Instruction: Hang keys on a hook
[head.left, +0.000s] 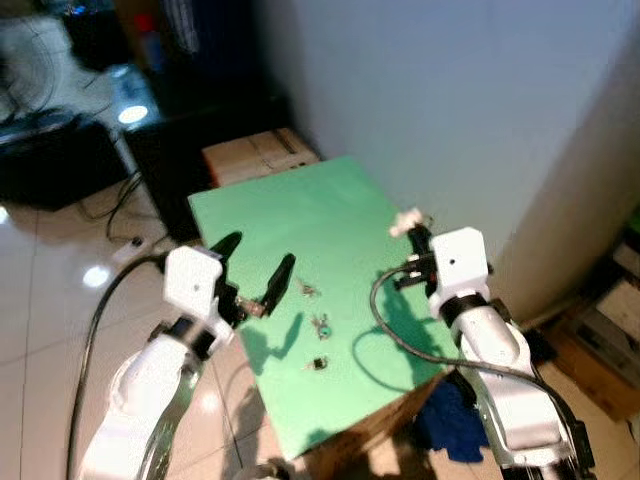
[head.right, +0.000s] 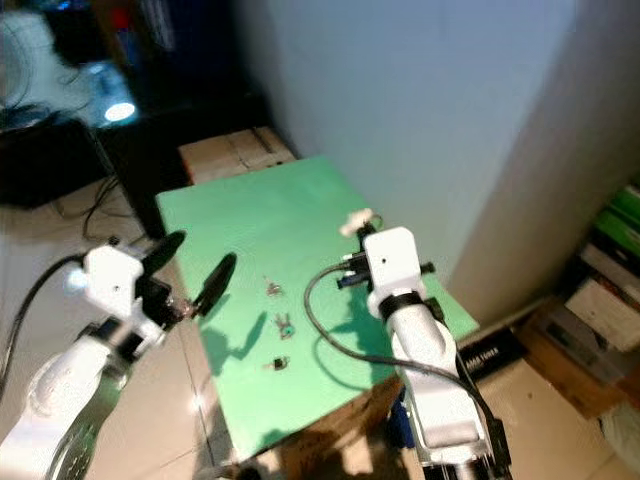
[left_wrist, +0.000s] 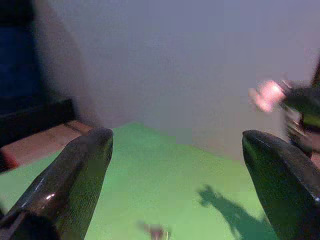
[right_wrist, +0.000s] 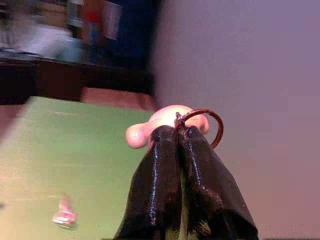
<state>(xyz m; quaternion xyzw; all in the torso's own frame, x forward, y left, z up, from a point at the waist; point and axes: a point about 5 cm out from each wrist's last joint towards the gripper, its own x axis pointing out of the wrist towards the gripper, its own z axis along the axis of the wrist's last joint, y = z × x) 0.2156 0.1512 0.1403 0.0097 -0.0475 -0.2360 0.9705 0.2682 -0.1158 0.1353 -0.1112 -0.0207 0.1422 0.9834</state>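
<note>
A green table (head.left: 300, 210) carries three small keys (head.left: 308, 290) (head.left: 321, 324) (head.left: 318, 363) near its middle. By the table's right edge, close to the wall, a pale trinket is held up in the air. My right gripper (head.left: 418, 236) is carrying that trinket. In the right wrist view it (right_wrist: 178, 134) is shut on a thin key ring (right_wrist: 212, 120) with the trinket on it. My left gripper (head.left: 255, 266) hovers open over the table's left edge, its fingers (left_wrist: 82, 167) wide apart with nothing between them.
A cardboard box (head.left: 258, 155) sits just beyond the table's far end, with dark furniture (head.left: 60, 160) and cables on the tiled floor to the left. A grey wall (head.left: 480, 100) runs along the table's right side. Something blue (head.left: 450, 420) lies under the near corner.
</note>
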